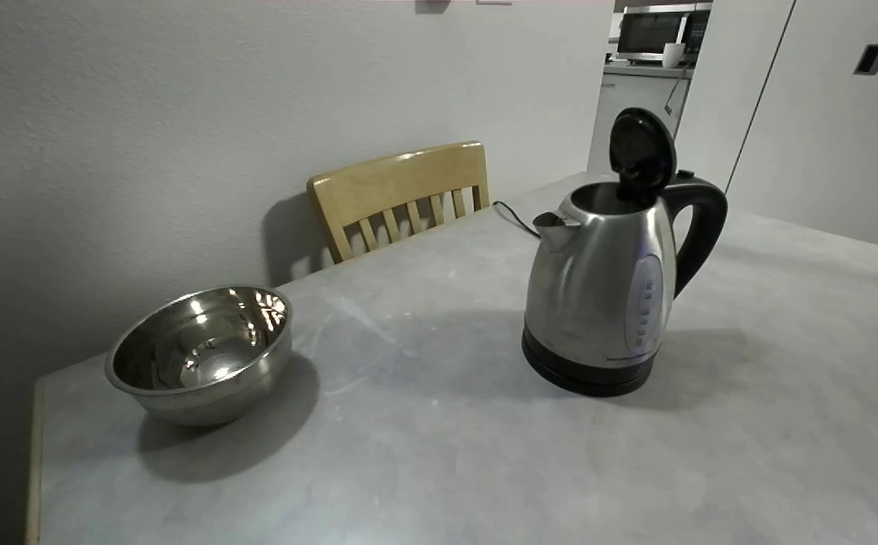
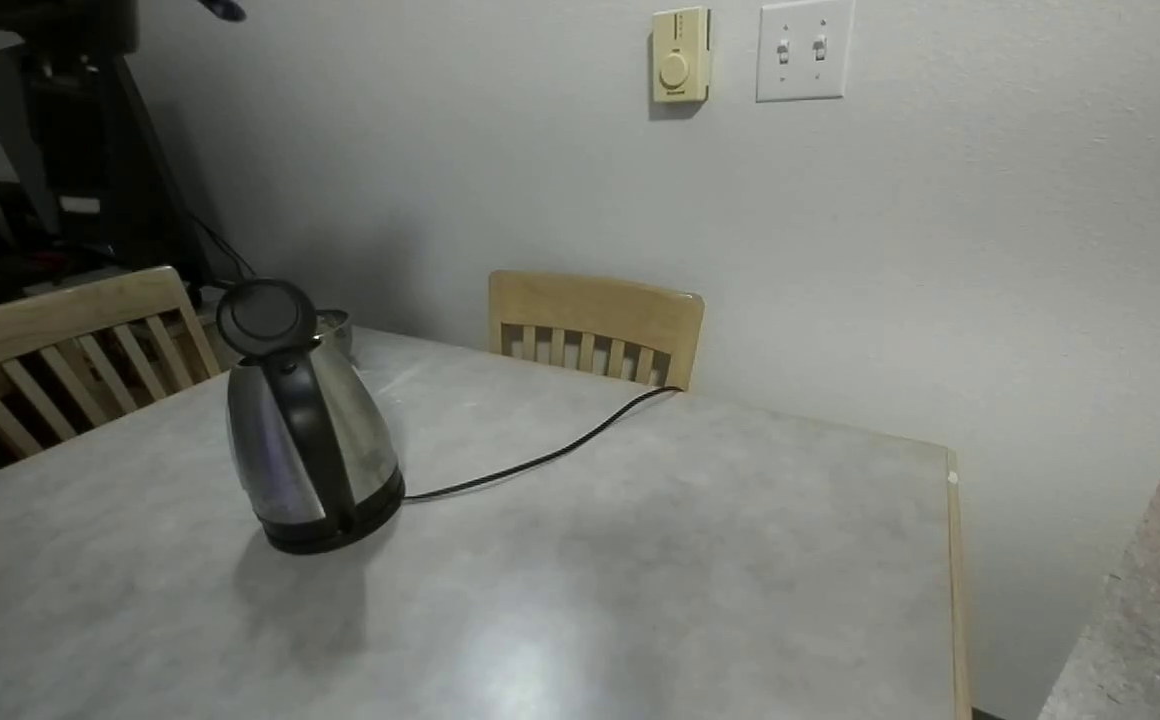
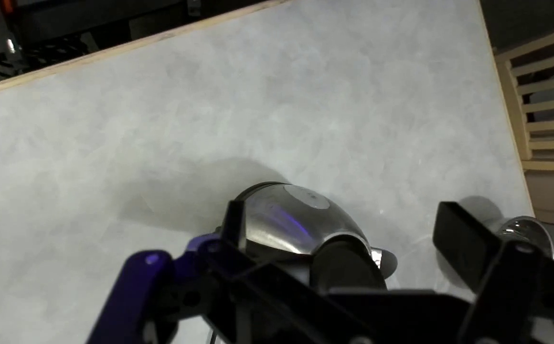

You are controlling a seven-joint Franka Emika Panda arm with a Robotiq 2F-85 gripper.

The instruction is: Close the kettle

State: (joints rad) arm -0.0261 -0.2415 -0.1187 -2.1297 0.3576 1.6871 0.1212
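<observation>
The claw (image 3: 341, 222) gapes wide, its 2 fingers (image 3: 463, 243) far apart in the wrist view, grasping nothing and clear of the kettle (image 1: 590, 295). In both exterior views, the kettle stands upright on the bench (image 1: 424, 469), lid (image 1: 643, 151) up; the bowl (image 1: 208, 400) sits well apart from it.

Nothing reads clearly here: faint print (image 1: 628, 358) sits low on the electric kettle (image 1: 586, 295), more on the wall thermostat (image 2: 681, 50), too small!

One kettle (image 1: 590, 303), one bowl (image 1: 246, 390) and one cord (image 2: 542, 461) on the surface (image 1: 424, 469), two chairs (image 2: 595, 305) at its edges, one gripper (image 3: 344, 227), one thermostat (image 2: 680, 60), two switches (image 2: 783, 52), one microwave (image 1: 651, 32)
</observation>
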